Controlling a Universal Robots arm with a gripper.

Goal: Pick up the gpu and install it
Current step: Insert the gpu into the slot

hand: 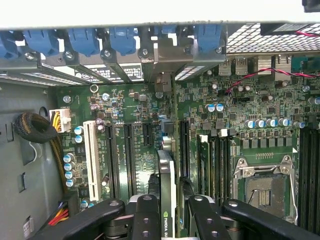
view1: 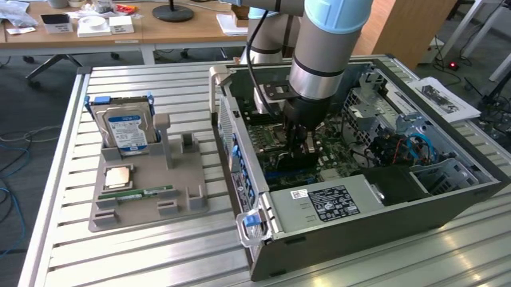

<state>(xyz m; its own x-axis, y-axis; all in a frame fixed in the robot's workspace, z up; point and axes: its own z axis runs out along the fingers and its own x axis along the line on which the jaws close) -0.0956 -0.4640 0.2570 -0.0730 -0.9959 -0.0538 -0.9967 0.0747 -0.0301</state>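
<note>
Slatted metal desk point(view1: 119, 257) carries an open computer case point(view1: 399, 221). Inside that case I see my claw point(hand: 170, 212) clamped on the gpu point(hand: 166, 185). The card stands edge-on over the case's green motherboard point(hand: 235, 105), among its long black slots point(hand: 128, 155).

Robotics lab, slatted metal workbench point(view1: 143, 257), open computer case point(view1: 383, 230), wooden desks point(view1: 185, 33) behind, cables point(view1: 18, 136) on floor

Only one marking reads clearly.
White letters "NVIDIA" along the narrow edge of the graphics card point(hand: 167, 200).
</note>
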